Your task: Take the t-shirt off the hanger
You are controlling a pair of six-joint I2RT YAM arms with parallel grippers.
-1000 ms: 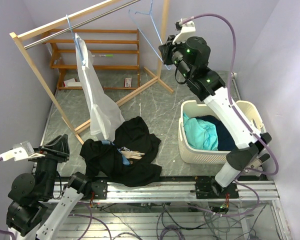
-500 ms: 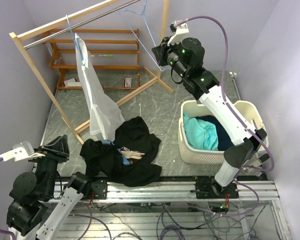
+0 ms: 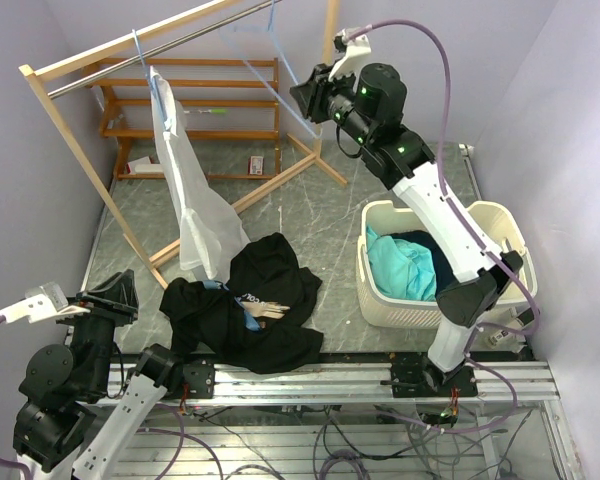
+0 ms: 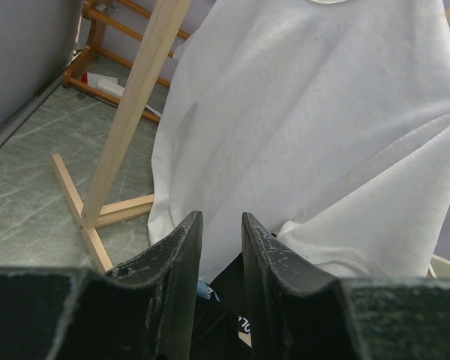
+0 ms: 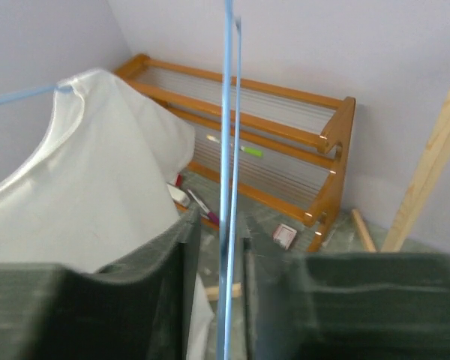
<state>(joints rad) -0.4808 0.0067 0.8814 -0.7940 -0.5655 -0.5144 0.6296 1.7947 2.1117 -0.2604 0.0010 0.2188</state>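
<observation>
A white t-shirt [image 3: 195, 200] hangs on a blue hanger [image 3: 140, 50] from the metal rail [image 3: 180, 40]; it fills the left wrist view [image 4: 307, 127] and shows at the left of the right wrist view [image 5: 82, 180]. My right gripper [image 3: 308, 95] is raised near the rail, opening around the wire of a bare blue hanger [image 3: 270, 65], which runs up between its fingers [image 5: 226, 150]. My left gripper [image 3: 120, 290] is low at the near left, partly open and empty [image 4: 222, 221], facing the white shirt's hem.
A pile of black t-shirts [image 3: 260, 300] with a wooden hanger lies on the floor below the white shirt. A white basket [image 3: 380, 290] with teal and dark clothes stands at the right. The wooden rack frame [image 3: 70, 130] and a slatted shelf [image 3: 210, 100] stand behind.
My right gripper has moved left, carrying the bare blue hanger with it. The left arm has not moved.
</observation>
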